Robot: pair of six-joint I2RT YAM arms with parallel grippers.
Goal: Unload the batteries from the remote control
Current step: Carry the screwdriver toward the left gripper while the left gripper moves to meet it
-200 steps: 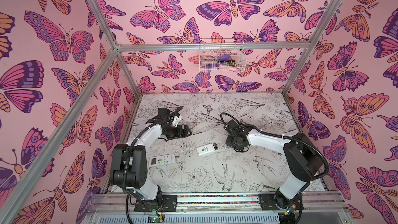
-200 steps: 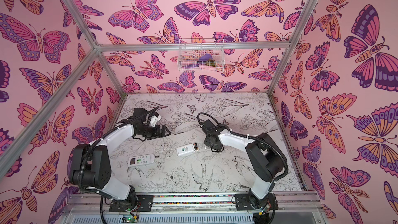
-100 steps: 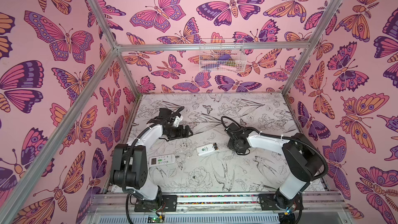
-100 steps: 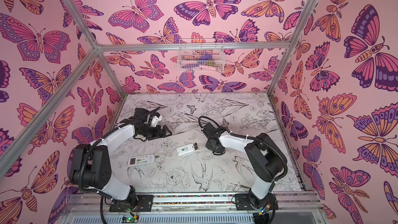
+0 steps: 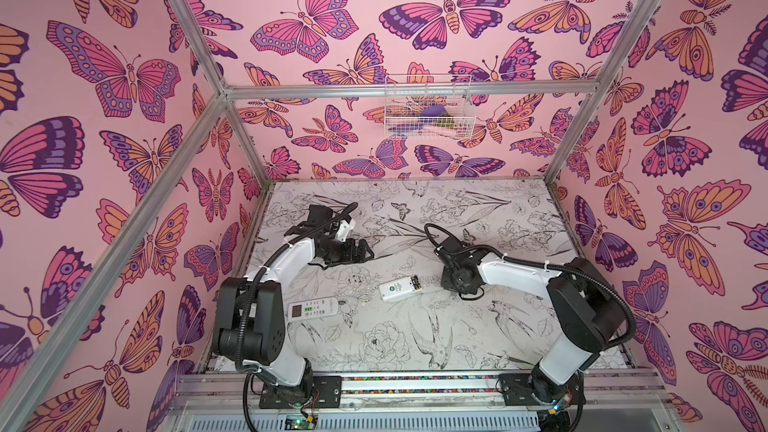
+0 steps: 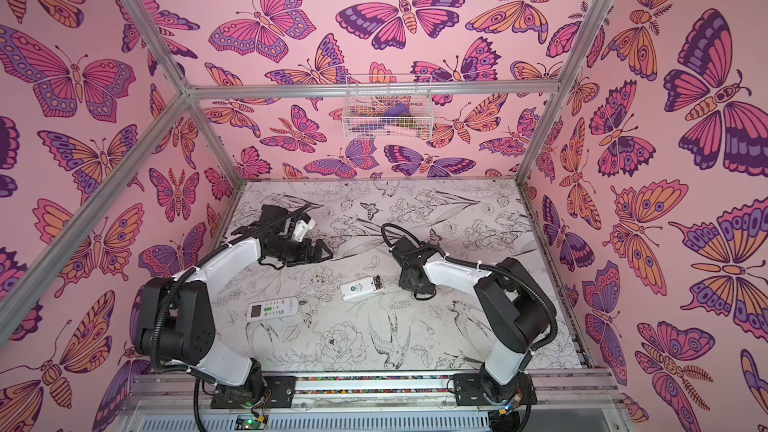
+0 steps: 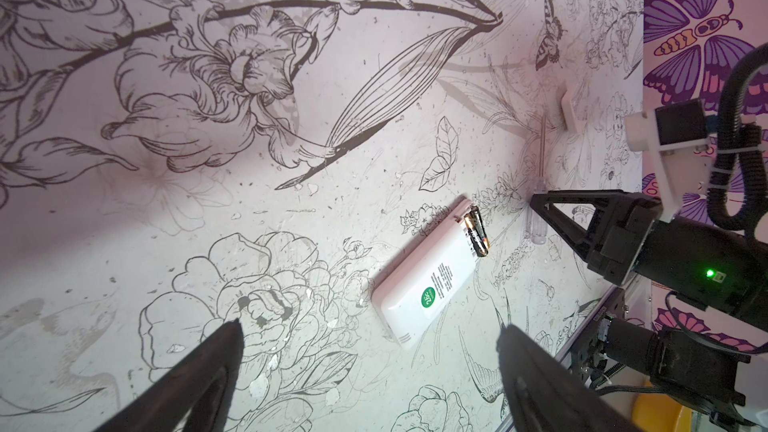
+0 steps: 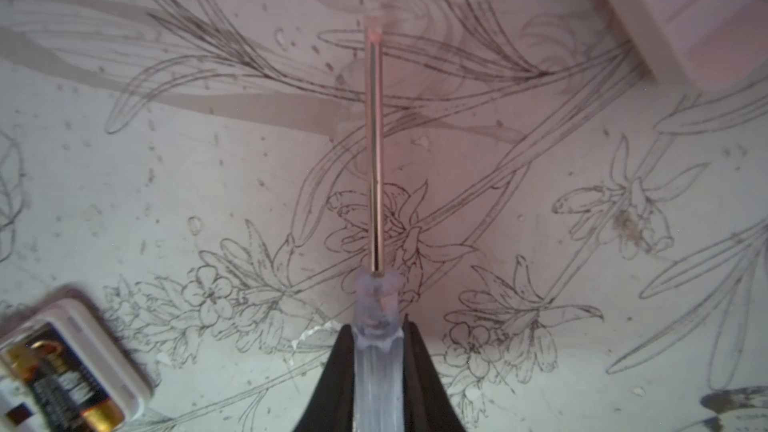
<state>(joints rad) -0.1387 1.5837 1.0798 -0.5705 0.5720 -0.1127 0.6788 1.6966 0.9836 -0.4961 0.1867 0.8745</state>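
The table point(image 5: 478, 218) held everything. The left gripper point(image 5: 365, 250) hung wide open and empty, touching nothing. The right gripper point(image 8: 377, 342) was down low, clamped on the clear handle of the screwdriver point(image 8: 376, 151), with the shaft pointing out ahead of its fingertips; whether the tool was lifted was unclear. The open remote point(image 5: 397, 289) lay back-up between the two grippers, just beside the right one and ahead of the left one. The second remote point(image 5: 312, 309) lay buttons-up back toward the left arm's base, its bay hidden. The lid point(image 7: 569, 112), a small white piece, lay past the screwdriver tip. The batteries point(image 7: 476, 234), apparently two, sat in the open bay at the end nearest the right gripper. Progress looked early: one lid was off and the tool was gripped, but no battery was out yet. Prying them out and doing the second remote remained.
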